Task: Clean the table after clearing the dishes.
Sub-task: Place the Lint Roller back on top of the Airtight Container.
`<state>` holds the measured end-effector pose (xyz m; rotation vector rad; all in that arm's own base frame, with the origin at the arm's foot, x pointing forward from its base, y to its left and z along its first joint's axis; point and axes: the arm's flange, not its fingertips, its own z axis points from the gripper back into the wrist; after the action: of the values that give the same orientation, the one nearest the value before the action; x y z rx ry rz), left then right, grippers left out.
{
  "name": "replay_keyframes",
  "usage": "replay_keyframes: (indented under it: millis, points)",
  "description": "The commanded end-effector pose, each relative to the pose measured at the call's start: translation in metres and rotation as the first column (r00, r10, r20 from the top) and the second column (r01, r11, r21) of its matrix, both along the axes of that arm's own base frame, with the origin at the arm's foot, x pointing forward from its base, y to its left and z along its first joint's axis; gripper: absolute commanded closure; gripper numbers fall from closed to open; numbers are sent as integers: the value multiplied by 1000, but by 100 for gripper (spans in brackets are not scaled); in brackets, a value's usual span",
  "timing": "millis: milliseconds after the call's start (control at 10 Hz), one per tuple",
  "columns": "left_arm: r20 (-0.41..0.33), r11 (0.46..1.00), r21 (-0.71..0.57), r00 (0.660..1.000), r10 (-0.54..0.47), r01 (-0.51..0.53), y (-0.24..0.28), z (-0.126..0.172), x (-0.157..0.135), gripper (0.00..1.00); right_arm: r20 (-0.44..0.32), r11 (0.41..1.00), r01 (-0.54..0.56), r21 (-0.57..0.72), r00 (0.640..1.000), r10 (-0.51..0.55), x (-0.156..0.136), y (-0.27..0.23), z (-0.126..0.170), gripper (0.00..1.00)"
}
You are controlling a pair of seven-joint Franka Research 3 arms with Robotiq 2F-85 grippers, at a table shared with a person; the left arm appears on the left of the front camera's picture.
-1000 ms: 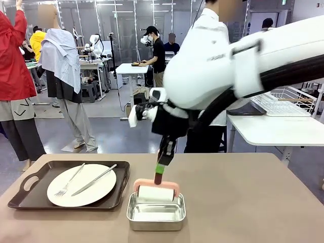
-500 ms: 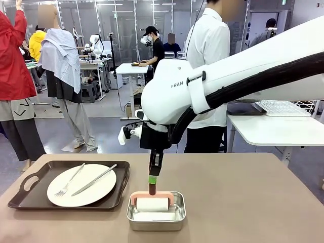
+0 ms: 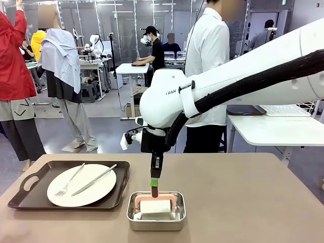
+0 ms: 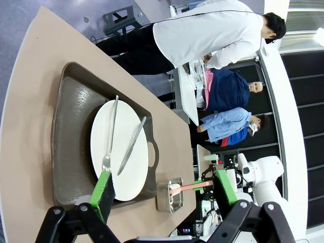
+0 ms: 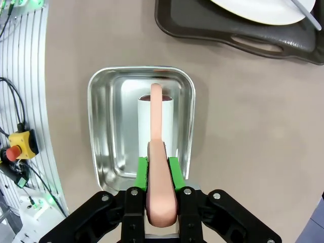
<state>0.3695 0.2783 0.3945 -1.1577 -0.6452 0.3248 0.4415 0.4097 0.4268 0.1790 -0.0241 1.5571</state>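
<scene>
My right gripper [image 3: 154, 183] [image 5: 157, 169] is shut on the pink handle of a lint roller [image 3: 155, 204] [image 5: 156, 121]. The roller's white roll rests inside a small steel pan [image 3: 131, 214] [image 5: 102, 126] near the front of the table [image 3: 243, 202]. A white plate [image 3: 81, 185] [image 4: 124, 152] with a fork [image 3: 69, 180] and a knife [image 3: 94, 179] lies on a dark brown tray [image 3: 26, 195] [image 4: 71, 126] at the left. In the left wrist view my left gripper [image 4: 164, 186] hangs open above that tray, holding nothing.
A person in a white shirt [image 3: 208, 48] stands at the table's far side. A white table [image 3: 273, 129] with a wire rack stands at the back right. A yellow box with a red button [image 5: 20, 144] sits off the table's edge.
My right arm has come down, lowering the roller from the pan's far rim into the pan. The tray and plate have not moved.
</scene>
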Motion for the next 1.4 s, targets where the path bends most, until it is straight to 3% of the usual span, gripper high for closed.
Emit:
replay_keyframes:
  millis: [0, 400, 500, 600, 700, 800, 1000, 1300]
  points:
    - [10, 1000, -11, 1000, -4, 4, 1, 1, -2, 0, 15, 999, 20, -33, 1000, -20, 5, 3, -3, 79]
    - [10, 1000, -11, 1000, -4, 4, 1, 1, -2, 0, 35, 999, 38, -24, 999, -38, 20, -3, -21, 79]
    - [10, 1000, -11, 1000, -4, 4, 1, 1, -2, 0, 33, 999, 45, -25, 998, -44, 22, -5, -23, 70]
    - [10, 1000, -11, 1000, -4, 4, 1, 1, -2, 0, 33, 999, 46, -28, 998, -45, 23, -7, -22, 50]
    - [10, 1000, -11, 1000, -4, 4, 1, 1, -2, 0, 40, 998, 47, -29, 998, -46, 22, -7, -18, 45]
    - [10, 1000, -11, 1000, -4, 4, 1, 1, -2, 0, 45, 999, 41, -32, 998, -40, 22, -6, -15, 15]
    - [10, 1000, -11, 1000, -4, 4, 1, 1, -2, 0, 49, 998, 43, -39, 998, -41, 22, -4, -11, 0]
    - [10, 1000, -11, 1000, -4, 4, 1, 1, -2, 0, 74, 998, 54, -32, 996, -52, 23, -1, -1, 0]
